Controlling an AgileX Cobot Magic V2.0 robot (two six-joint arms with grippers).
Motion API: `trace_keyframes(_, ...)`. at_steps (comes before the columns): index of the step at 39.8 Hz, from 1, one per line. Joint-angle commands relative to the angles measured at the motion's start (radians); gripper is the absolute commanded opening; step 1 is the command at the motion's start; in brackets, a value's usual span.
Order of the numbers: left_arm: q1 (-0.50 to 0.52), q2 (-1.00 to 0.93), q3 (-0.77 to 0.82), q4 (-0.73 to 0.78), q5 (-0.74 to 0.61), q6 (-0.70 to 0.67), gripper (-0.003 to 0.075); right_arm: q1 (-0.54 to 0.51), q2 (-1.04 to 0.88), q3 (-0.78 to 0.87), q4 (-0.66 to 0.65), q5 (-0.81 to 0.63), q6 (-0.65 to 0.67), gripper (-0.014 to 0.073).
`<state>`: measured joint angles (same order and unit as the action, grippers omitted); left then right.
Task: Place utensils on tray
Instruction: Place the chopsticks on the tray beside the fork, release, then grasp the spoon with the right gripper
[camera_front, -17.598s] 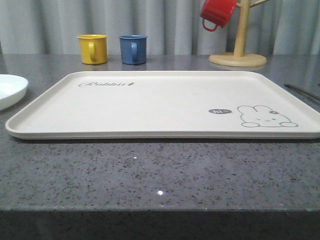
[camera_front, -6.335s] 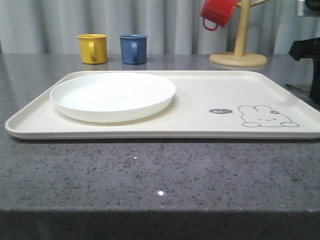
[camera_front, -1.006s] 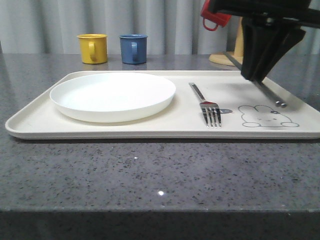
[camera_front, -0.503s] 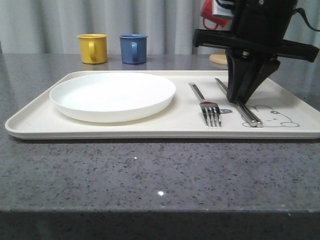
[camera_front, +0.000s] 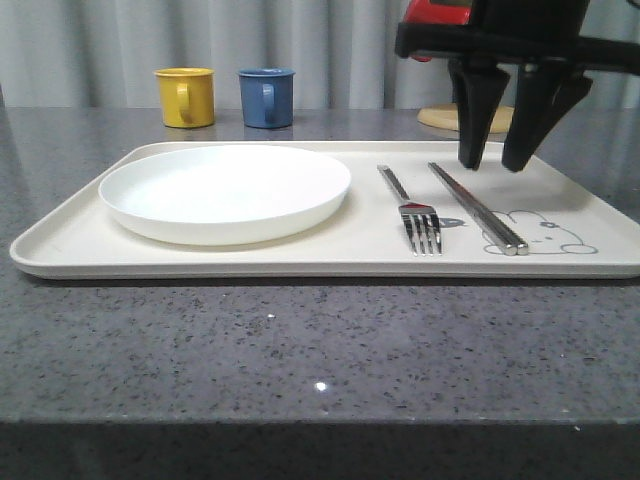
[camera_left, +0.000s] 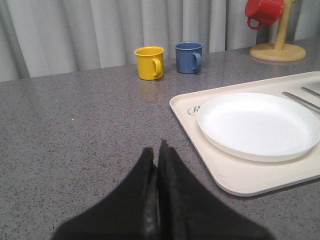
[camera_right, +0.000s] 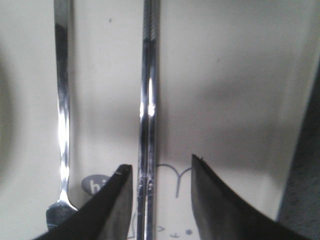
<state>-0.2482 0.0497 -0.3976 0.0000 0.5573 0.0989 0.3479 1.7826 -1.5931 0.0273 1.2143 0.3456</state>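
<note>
Two utensils, fork (camera_front: 413, 210) and chopsticks (camera_front: 477, 206), lay on tray (camera_front: 300, 262). My right gripper (camera_front: 492, 160) hung spread, empty; left gripper (camera_left: 156, 159) pinched closed, empty.

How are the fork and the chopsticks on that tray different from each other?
The fork is a single piece that widens into tines at its near end; the chopsticks are two straight, even bars lying side by side. The fork lies nearer the white plate, the chopsticks nearer the rabbit drawing, reaching onto it. Both are shiny silver metal, lying flat and roughly parallel on the cream tray.
</note>
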Motion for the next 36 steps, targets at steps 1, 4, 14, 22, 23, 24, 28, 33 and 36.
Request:
trace_keyframes(1, 0.001, 0.014, -0.025, -0.011, -0.083, -0.007, -0.0018, -0.005, -0.063, -0.099, -0.087, 0.122, -0.058, 0.0322)
trace_keyframes(4, 0.001, 0.014, -0.025, -0.011, -0.083, -0.007, -0.0018, -0.021, -0.085, -0.110, -0.100, 0.122, -0.084, 0.0322)
trace_keyframes(14, 0.001, 0.014, -0.025, -0.011, -0.083, -0.007, -0.0018, -0.165, -0.161, -0.067, -0.185, 0.123, -0.195, 0.0322)
trace_keyframes(22, 0.001, 0.014, -0.025, -0.011, -0.083, -0.007, -0.0018, -0.407, -0.167, -0.026, -0.179, 0.122, -0.242, 0.0322)
trace_keyframes(23, 0.001, 0.014, -0.025, -0.011, -0.083, -0.007, -0.0018, -0.434, -0.161, -0.026, -0.174, 0.122, -0.250, 0.0322)
trace_keyframes(24, 0.001, 0.014, -0.025, -0.011, -0.083, -0.007, -0.0018, -0.452, -0.155, -0.026, -0.170, 0.121, -0.261, 0.0322)
trace_keyframes(28, 0.001, 0.014, -0.025, -0.011, -0.083, -0.007, -0.0018, -0.518, -0.123, -0.025, -0.169, 0.113, -0.284, 0.0322)
trace_keyframes(33, 0.001, 0.014, -0.025, -0.011, -0.083, -0.007, -0.0018, -0.565, -0.073, -0.025, -0.164, 0.091, -0.318, 0.0322)
trace_keyframes(36, 0.001, 0.014, -0.025, -0.011, -0.083, -0.007, -0.0018, -0.574, -0.043, -0.025, -0.152, 0.071, -0.358, 0.0322)
